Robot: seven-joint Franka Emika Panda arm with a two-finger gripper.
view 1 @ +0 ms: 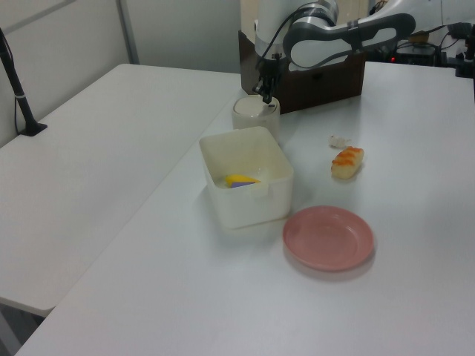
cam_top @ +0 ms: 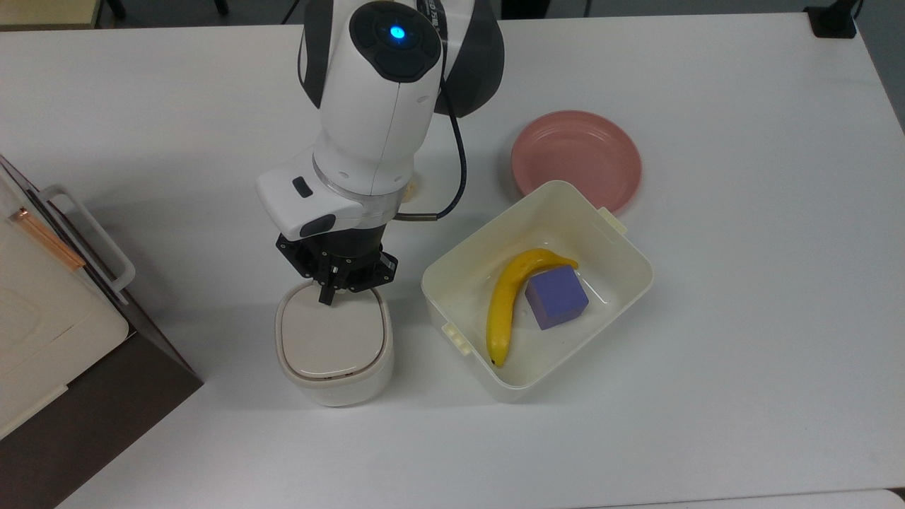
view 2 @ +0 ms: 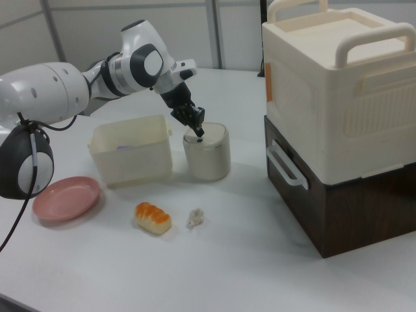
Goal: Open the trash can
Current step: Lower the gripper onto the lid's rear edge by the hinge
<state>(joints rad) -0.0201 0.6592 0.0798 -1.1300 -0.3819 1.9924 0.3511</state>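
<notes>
The trash can (cam_top: pixel 332 343) is a small cream-white rounded-square bin with a flat beige lid, standing left of the tub in the top view. Its lid lies flat and closed. My gripper (cam_top: pixel 327 295) points down at the lid's far edge, fingers shut together, the tip touching or just above the lid there. In the left view the gripper (view 1: pixel 265 95) stands over the trash can (view 1: pixel 256 113). In the right view the gripper (view 2: pixel 198 132) meets the top rim of the trash can (view 2: pixel 207 155).
A cream lidless tub (cam_top: pixel 615 240) with a banana (cam_top: pixel 505 304) and a purple cube (cam_top: pixel 556 297) sits right of the bin. A pink plate (cam_top: pixel 576 157) lies behind it. A large white-and-brown appliance (cam_top: pixel 42 311) stands at the top view's left. A bread-like piece (view 1: pixel 347 162) lies nearby.
</notes>
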